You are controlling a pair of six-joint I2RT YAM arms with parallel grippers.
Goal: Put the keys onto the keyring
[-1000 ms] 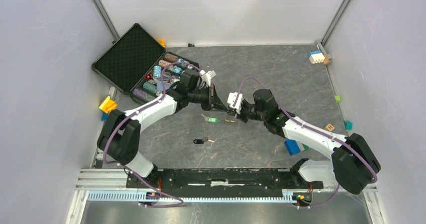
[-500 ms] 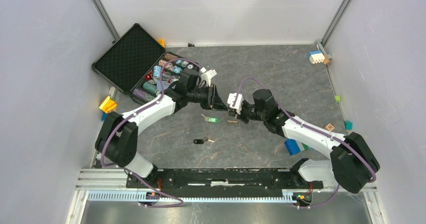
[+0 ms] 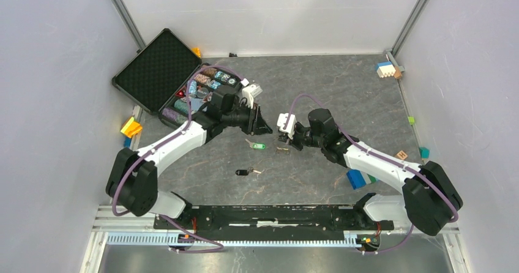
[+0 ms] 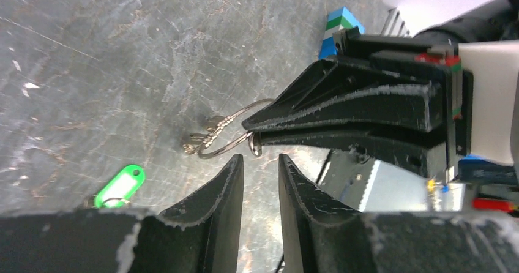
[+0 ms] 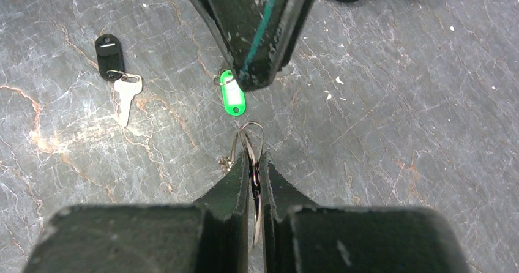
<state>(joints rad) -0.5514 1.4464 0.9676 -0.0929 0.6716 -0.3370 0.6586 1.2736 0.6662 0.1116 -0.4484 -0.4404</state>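
Note:
My right gripper (image 5: 255,158) is shut on the keyring (image 5: 251,135), a thin silver ring held edge-on well above the table, with small metal pieces hanging at its far side (image 4: 199,143). My left gripper (image 4: 259,160) is open and empty. Its fingertips (image 4: 235,163) stand just short of the keyring (image 4: 229,135), not touching it. From above, the two grippers (image 3: 266,129) (image 3: 283,139) face each other tip to tip. The green-headed key (image 3: 258,145) lies on the table below them. The black-headed key (image 3: 243,172) lies nearer the front, its silver blade (image 5: 126,95) pointing right.
An open black case (image 3: 156,68) holding chip stacks (image 3: 186,95) sits at the back left behind my left arm. A blue block (image 3: 356,178) lies by my right forearm. Small coloured blocks (image 3: 130,127) (image 3: 387,70) (image 3: 401,155) sit along the side walls.
My left gripper has gone from shut to open, and its arm has swung its elbow out to the left. The right gripper still holds the keyring in the same place.

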